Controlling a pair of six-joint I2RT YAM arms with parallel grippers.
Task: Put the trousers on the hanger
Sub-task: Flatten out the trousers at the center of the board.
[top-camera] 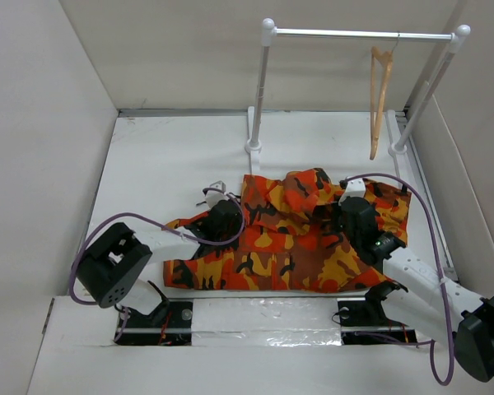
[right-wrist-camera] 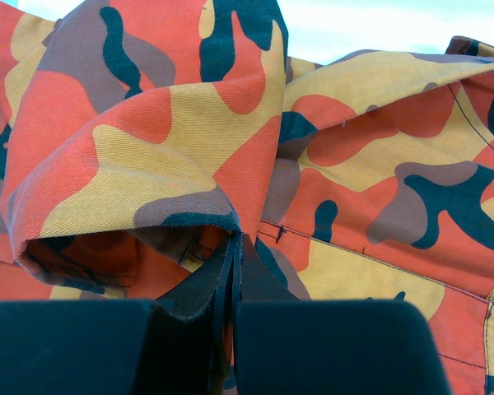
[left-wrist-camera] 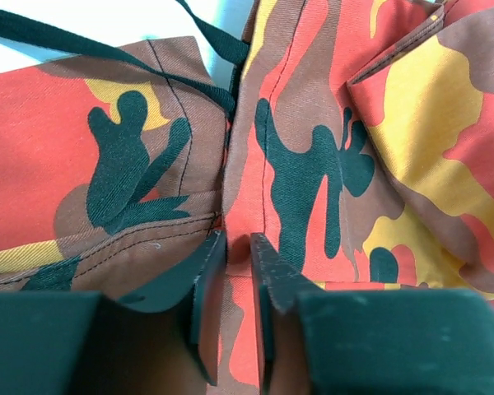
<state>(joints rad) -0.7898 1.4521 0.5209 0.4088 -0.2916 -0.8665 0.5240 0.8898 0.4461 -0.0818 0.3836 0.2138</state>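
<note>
1. The left gripper (left-wrist-camera: 239,247) has its jaws drawn close, pinching a narrow ridge of red cloth that stands up between the two black fingers (left-wrist-camera: 207,300).
2. That ridge runs along a stitched seam of the trousers (top-camera: 288,247), where a brown-and-red panel on the left meets a red panel with a dark green patch on the right.
3. A black strap (left-wrist-camera: 66,37) crosses the cloth beyond the fingers, with white surface (top-camera: 173,156) showing past it.
4. From the top view, the left gripper sits low on the left part of the trousers, near their upper edge.
5. The right gripper (right-wrist-camera: 232,247) has its jaws pressed together on the edge of a fold, and the cloth rises from the fingertips and curls over into a rounded hump.
6. In the top view this hump is a bunched mound near the middle of the trousers, just left of the right gripper.
7. The rest of the trousers lie spread on the surface between the two arms, close to the near edge.
8. The hanger (top-camera: 380,99) hangs by its hook from the rail of the white rack (top-camera: 354,34), near the right post, well apart from the trousers and from both grippers.
</note>
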